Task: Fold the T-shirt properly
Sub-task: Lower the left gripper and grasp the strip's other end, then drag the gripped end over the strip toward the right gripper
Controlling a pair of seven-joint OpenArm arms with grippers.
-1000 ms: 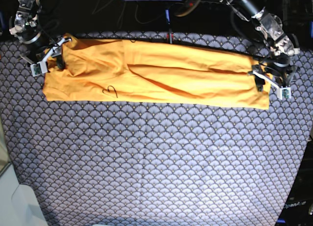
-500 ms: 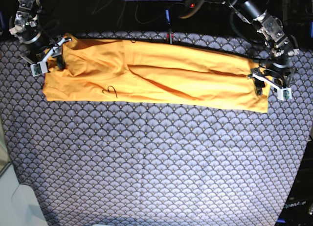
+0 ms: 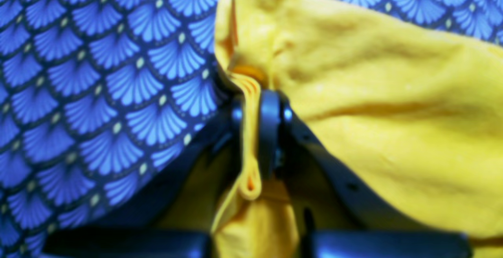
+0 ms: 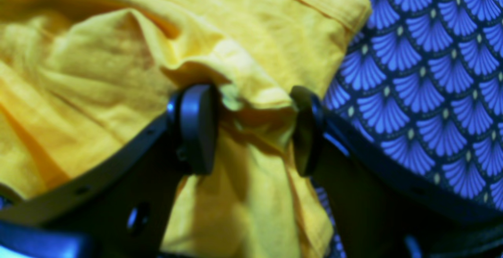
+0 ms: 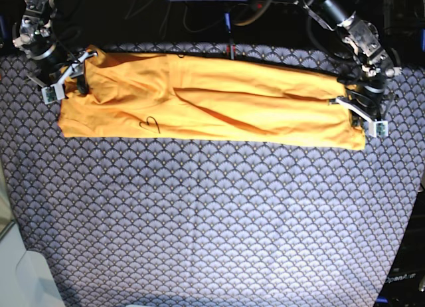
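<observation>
The T-shirt (image 5: 212, 101) lies as a long folded band across the far part of the patterned cloth (image 5: 212, 227), w/ an arm at each end. Left gripper (image 3: 251, 132) is clamped tight on a doubled edge of the shirt; in the left wrist view the hem is squeezed flat btwn the pads, fabric bunching above and below. Right gripper (image 4: 253, 128) sits over the other end w/ its jaws standing wide; a fold of shirt sits btwn the pads (image 4: 196, 128) but isn't pinched yet, so no hold there. Step in hand, as I read it: getting a grip on the left short end before folding it in over the band. Next move prob. calls for the right jaws to close on that fold, catching all layers, not just the top one, then to carry that end in over the band. Risk: if one layer lifts alone the band skews and the layers slip apart.
</observation>
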